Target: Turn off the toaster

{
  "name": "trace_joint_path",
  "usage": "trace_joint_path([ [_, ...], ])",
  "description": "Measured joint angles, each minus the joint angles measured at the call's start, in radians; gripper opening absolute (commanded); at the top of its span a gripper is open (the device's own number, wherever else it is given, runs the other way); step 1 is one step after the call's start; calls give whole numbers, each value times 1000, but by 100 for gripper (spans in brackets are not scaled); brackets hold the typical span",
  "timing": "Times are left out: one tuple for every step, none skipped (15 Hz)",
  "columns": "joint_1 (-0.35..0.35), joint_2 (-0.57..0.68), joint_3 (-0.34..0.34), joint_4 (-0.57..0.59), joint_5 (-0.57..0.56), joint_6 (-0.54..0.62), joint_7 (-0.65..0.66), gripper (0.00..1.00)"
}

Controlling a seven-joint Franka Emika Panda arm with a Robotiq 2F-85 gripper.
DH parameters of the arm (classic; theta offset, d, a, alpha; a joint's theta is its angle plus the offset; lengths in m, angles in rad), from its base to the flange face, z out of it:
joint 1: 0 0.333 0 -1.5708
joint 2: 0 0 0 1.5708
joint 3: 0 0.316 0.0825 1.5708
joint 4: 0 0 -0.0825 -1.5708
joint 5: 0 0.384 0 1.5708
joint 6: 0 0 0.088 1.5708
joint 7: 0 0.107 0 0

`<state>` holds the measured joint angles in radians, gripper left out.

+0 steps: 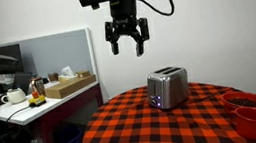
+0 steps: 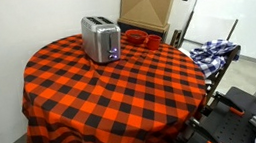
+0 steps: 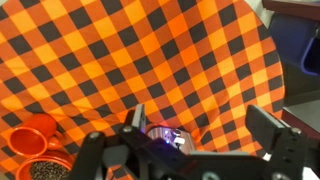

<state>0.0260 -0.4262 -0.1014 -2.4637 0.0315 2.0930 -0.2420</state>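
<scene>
The silver two-slot toaster [image 1: 168, 87] stands upright on the red-and-black checked table [image 1: 157, 133], in both exterior views [image 2: 100, 38]. Its narrow end carries dark controls and a small blue light. My gripper [image 1: 128, 44] hangs high above the table, well above and to the side of the toaster, jaws open and empty. In the wrist view the fingers [image 3: 200, 125] frame the cloth, and the toaster's control end [image 3: 168, 138] shows low down, partly hidden by the gripper body, with blue lights lit.
A red bowl and a red mug sit at the table edge near the toaster, also in the wrist view [image 3: 35, 145]. A desk with a white mug [image 1: 13, 96] and cardboard box [image 1: 69, 86] stands beside the table. A cart with blue cloth [image 2: 211, 52] is nearby.
</scene>
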Motion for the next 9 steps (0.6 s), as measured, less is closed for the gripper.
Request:
trace_joint_path([
  [-9, 1, 19, -8, -46, 33, 17, 100],
  [-19, 5, 37, -23, -95, 78, 35, 100],
  [-28, 12, 53, -44, -147, 137, 48, 100],
  [-37, 23, 64, -69, -199, 201, 53, 100],
  [-47, 38, 72, -97, -252, 279, 58, 100],
  [-60, 56, 78, -127, -311, 363, 68, 100],
  [-77, 73, 84, -156, -371, 447, 81, 100],
  [-96, 90, 89, -180, -430, 532, 99, 100],
  [-119, 106, 96, -202, -489, 621, 123, 100],
])
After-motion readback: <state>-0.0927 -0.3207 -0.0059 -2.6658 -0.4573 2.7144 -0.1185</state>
